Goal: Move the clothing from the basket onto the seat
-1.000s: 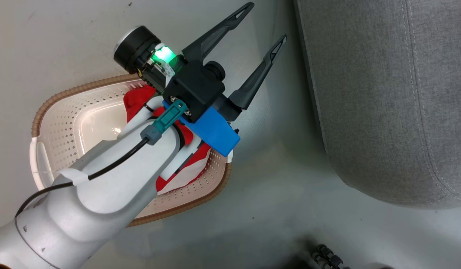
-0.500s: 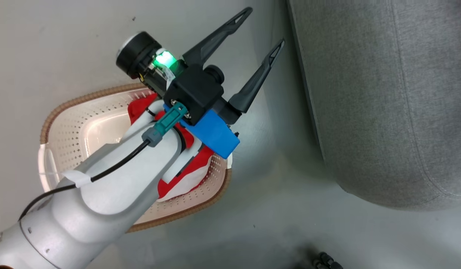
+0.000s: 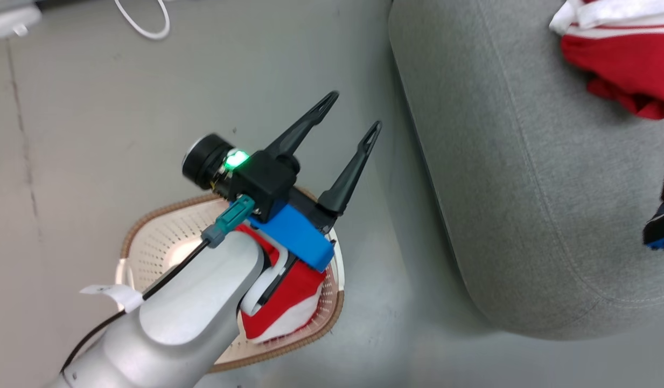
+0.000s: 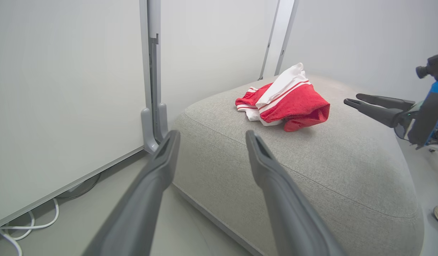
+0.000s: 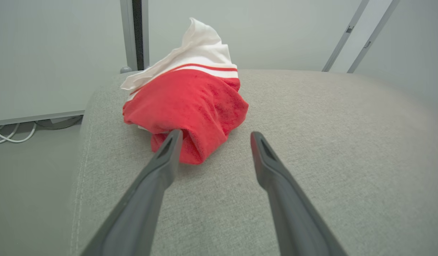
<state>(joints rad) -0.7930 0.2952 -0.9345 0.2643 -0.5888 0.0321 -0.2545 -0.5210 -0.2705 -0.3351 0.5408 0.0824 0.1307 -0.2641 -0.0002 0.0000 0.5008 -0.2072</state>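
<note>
The cream basket [image 3: 148, 237] with its brown braided rim sits on the floor, partly hidden under my left forearm. A red and white garment [image 3: 288, 302] lies inside it at the right end. My left gripper [image 3: 353, 112] hovers above the basket's far rim, open and empty, and points toward the grey sofa [image 3: 525, 188]. A second red and white garment [image 3: 622, 70] lies crumpled on the sofa seat [image 4: 346, 167]. My right gripper [image 5: 216, 135] is open and empty over the seat, just short of that garment [image 5: 190, 106]. The left wrist view shows the right gripper [image 4: 352, 99] beside the garment [image 4: 286, 103].
A white cable [image 3: 143, 21] and a white box [image 3: 8, 19] lie on the grey floor at the back. A pale wall panel with a metal post [image 4: 153, 71] stands behind the sofa. More cable [image 4: 23, 227] runs along the wall's foot.
The head camera has swung, so the whole picture shifted and the garment on the sofa came into view. My left gripper stays open above the basket.
</note>
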